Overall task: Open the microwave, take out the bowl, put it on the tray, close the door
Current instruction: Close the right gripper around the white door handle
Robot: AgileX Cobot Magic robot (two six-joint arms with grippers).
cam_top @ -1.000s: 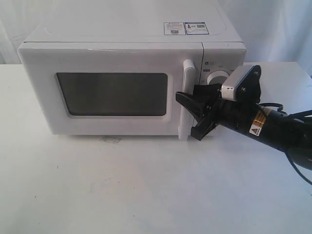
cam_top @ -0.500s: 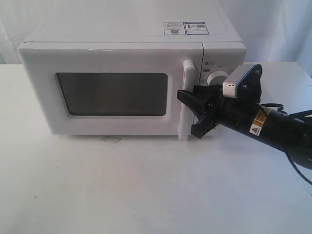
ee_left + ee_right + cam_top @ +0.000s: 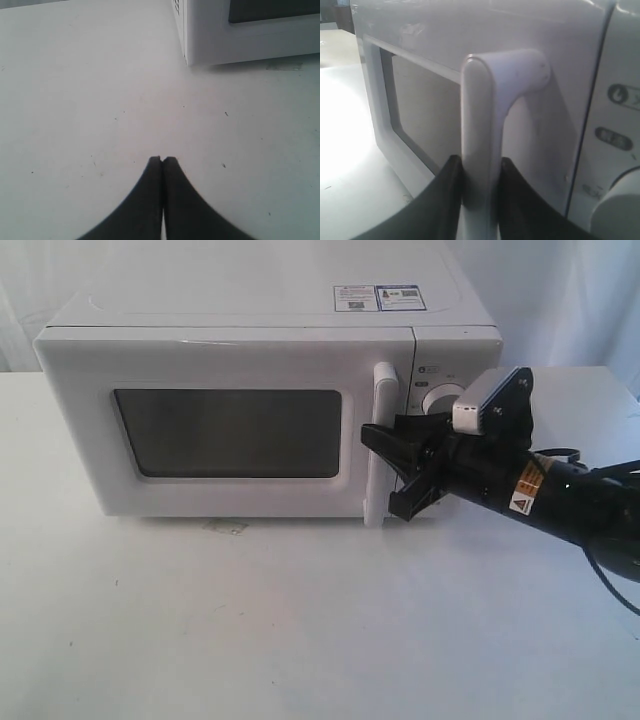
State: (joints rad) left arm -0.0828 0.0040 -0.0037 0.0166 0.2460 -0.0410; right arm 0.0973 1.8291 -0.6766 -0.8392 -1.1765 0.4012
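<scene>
- boxy white microwave (image 3: 250, 360) sits on the counter (image 3: 300, 620), door (image 3: 220, 502) closed, two stickers (image 3: 380, 297) on top.
- right end effector (image 3: 388, 472) pinches the door's vertical bar handle (image 3: 384, 410), one black finger on each side.
- left end effector (image 3: 162, 161), fingers pressed together, hangs above speckled white counter beside the microwave's corner.
- white cloth backdrop (image 3: 560, 300) behind.
</scene>
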